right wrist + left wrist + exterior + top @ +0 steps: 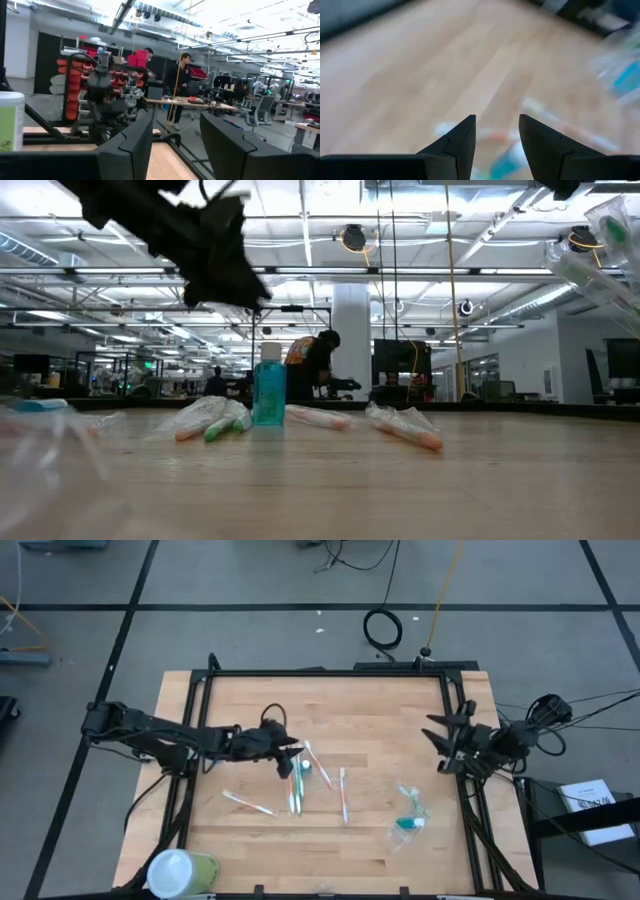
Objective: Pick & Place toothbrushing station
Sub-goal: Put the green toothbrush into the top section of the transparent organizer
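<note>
- While the left end effector [296, 752] hovers narrowly parted, empty, above thin white, green and orange toothbrushes [300, 783] mid light wooden bench [380, 720].
- Right end effector [440, 745], parted, empty, at bench's right edge.
- Small teal tube [268, 392] upright among toothbrushes.

left gripper [296, 752] mid-table, jaws apart, empty | right gripper [436, 744] at right edge, jaws apart
</note>
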Robot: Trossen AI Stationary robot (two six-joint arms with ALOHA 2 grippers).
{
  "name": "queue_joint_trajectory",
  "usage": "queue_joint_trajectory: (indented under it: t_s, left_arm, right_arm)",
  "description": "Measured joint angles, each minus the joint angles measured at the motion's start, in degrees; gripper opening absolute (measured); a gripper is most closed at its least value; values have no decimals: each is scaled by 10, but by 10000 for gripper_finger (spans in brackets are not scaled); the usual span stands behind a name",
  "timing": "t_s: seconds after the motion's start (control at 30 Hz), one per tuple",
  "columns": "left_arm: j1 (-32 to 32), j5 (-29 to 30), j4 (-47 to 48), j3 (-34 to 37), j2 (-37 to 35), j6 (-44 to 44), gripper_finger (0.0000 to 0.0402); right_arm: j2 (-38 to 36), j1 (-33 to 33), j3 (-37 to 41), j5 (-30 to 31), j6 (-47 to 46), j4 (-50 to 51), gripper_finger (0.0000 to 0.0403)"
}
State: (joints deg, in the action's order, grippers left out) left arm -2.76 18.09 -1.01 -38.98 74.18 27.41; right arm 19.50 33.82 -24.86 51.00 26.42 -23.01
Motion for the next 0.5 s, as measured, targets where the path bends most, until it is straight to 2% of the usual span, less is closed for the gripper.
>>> queue_joint_trajectory:
  t_s: [0.13,0.3,0.5]
  left_arm:
    - [4,0,33,-4,30,64,157]
    - [8,-1,30,-7,78,83,157]
    - [35,-2,40,-7,141,155,157]
  right_arm:
    - [12,0,0,0,-1,1,158]
    - [21,0,0,3,-14,-3,160]
    - [29,0,0,2,-34,-12,160]
